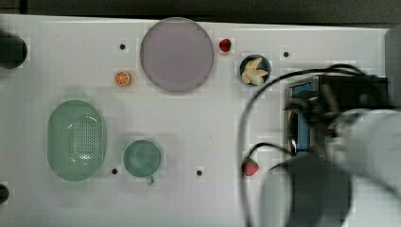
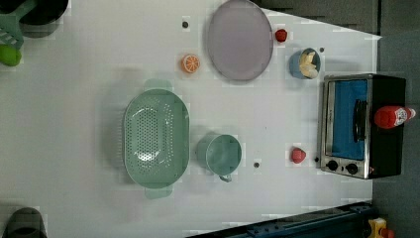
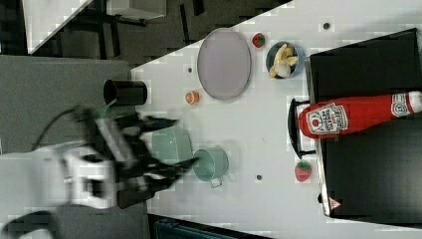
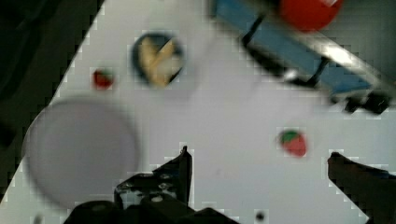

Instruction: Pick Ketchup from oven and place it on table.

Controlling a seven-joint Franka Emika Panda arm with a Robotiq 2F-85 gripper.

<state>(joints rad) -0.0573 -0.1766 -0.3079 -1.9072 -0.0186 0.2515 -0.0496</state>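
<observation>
The worktop (image 2: 74, 124) carried the oven (image 2: 361, 126) at the left view's right edge. The ketchup (image 3: 356, 115) lay on its side on the oven's black top, not inside, above the door handle. The hand (image 4: 259, 163), fingers spread wide and empty, hung over the worktop facing the oven, ketchup ahead and lower.

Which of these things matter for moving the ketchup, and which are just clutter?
Job:
Ketchup, lying on top of the oven
table
tool, open

Lying about:
purple plate
green colander
green cup
banana bowl
two strawberries
orange slice
</observation>
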